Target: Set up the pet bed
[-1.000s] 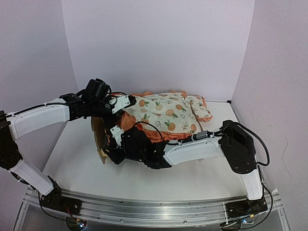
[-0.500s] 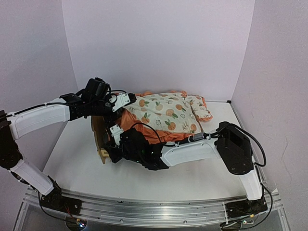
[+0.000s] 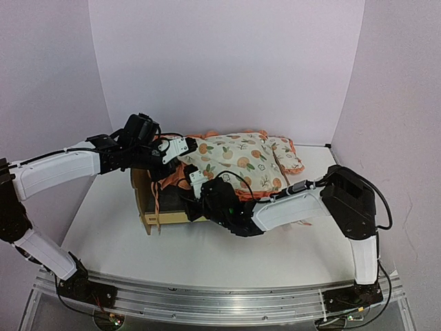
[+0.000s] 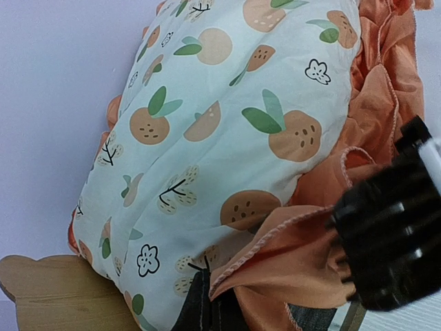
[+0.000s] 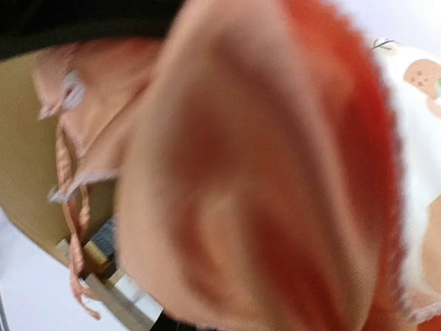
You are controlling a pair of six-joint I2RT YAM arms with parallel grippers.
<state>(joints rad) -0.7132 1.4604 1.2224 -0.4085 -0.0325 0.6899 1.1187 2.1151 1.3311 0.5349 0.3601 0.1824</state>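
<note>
White table (image 3: 110, 231) | cushion (image 3: 234, 155) over pet bed (image 3: 146, 201) | left fingers (image 3: 181, 146) closed | right fingers (image 3: 196, 181) unclear

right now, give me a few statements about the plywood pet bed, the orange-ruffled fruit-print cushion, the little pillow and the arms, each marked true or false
1. The orange-ruffled fruit-print cushion lies flat inside the light plywood pet bed. False: its left end is raised above the frame, and the bed's dark fabric base shows uncovered.
2. The small matching fruit-print pillow sits at the cushion's right end. True.
3. The pet bed stands at the far right of the overhead view. False: it stands left of centre.
4. The left gripper and right gripper are both at the cushion's left end. True.
</note>
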